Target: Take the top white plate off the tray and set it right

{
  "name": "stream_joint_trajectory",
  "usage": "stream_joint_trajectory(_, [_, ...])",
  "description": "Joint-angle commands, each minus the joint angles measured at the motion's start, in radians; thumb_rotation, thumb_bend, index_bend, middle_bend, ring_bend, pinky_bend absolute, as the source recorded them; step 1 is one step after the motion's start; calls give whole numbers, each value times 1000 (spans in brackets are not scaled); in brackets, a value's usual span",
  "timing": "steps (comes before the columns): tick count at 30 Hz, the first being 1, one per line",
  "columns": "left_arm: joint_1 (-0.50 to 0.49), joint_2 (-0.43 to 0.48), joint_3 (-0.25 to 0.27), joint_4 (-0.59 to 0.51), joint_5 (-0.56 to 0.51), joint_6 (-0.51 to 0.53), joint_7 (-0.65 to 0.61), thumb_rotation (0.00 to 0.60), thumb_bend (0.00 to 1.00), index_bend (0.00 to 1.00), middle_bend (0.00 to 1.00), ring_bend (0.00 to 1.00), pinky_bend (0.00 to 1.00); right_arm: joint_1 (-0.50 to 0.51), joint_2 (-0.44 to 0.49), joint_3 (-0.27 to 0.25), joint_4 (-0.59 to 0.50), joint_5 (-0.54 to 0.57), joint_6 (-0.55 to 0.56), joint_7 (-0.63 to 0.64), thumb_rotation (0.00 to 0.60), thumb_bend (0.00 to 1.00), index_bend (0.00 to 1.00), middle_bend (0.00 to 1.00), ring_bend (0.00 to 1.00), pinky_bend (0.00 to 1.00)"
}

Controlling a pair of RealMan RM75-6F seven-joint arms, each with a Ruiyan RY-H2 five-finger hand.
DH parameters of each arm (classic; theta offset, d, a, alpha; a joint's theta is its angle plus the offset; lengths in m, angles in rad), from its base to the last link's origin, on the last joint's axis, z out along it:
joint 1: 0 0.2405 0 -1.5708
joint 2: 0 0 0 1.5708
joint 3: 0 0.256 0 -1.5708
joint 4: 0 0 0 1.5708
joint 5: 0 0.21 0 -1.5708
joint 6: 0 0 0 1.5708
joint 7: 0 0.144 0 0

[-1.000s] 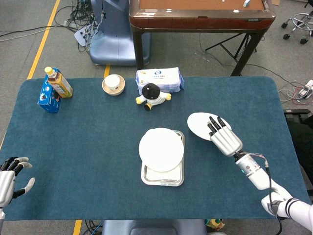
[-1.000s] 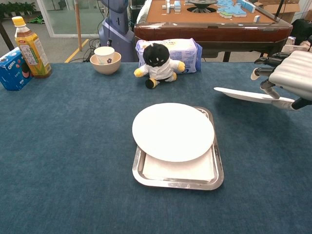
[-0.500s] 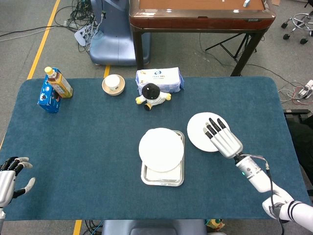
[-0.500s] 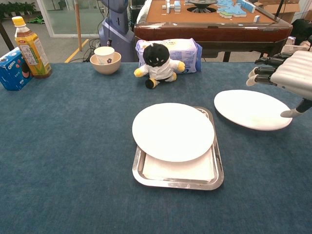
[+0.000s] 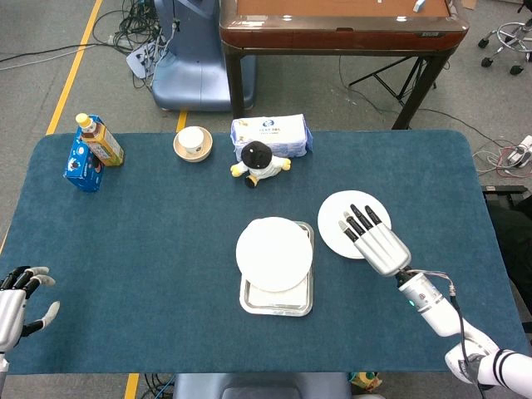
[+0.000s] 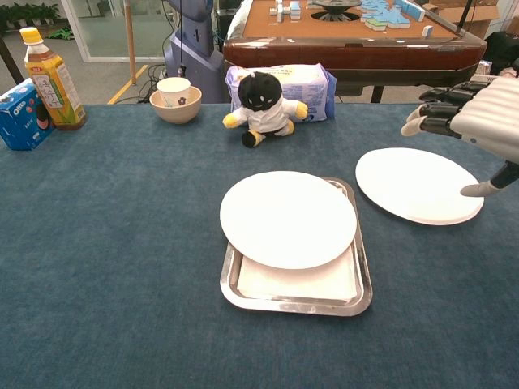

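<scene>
Your right hand (image 5: 376,243) hangs over the near right edge of the white plate (image 6: 418,184), fingers (image 6: 430,107) spread and released, holding nothing. The chest view shows what the head view cannot: there is clear air between the hand and the plate, and the plate lies flat on the blue surface (image 5: 150,233), just to the right of the tray (image 6: 297,301) and apart from it. From the head view the hand simply overlaps the plate's rim, so you cannot judge the gap there.

A second white plate (image 5: 274,253) sits on the tray, overhanging its far and left edges.

Your left hand (image 5: 17,306) appears only in the head view, at the near left corner, fingers apart and holding nothing; the chest view does not reach it.

Along the far side you have a bottle (image 5: 98,138) beside a blue box (image 5: 81,163), a small bowl (image 6: 176,99), and a plush toy (image 6: 263,100) in front of a wipes pack (image 5: 273,135).
</scene>
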Motion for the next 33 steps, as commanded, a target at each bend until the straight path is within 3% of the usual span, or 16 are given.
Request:
stream_joint_trajectory(1, [1, 0, 0, 0, 1, 1, 0, 600, 274, 418, 301, 187, 319, -49, 40, 25, -104, 72, 26, -108, 600, 0, 193, 194, 84, 188])
stream_joint_trajectory(9, [0, -4, 3, 0, 8, 1, 9, 600, 274, 426, 301, 187, 319, -183, 157, 57, -419, 294, 116, -348, 600, 0, 217, 195, 84, 188])
stream_joint_trajectory(14, [1, -6, 6, 2, 19, 8, 7, 600, 274, 428, 301, 187, 319, -266, 208, 51, -537, 348, 217, -359, 600, 0, 263, 195, 84, 188])
stream_joint_trajectory(23, [-4, -14, 7, 8, 18, 0, 14, 600, 274, 425, 301, 187, 319, -380, 246, 17, -584, 304, 346, -242, 600, 0, 277, 195, 84, 187])
stream_joint_trajectory(33, [-10, -17, 6, 10, 14, -13, 13, 600, 274, 423, 301, 187, 319, -407, 272, 39, -564, 299, 350, -138, 600, 0, 285, 195, 84, 186])
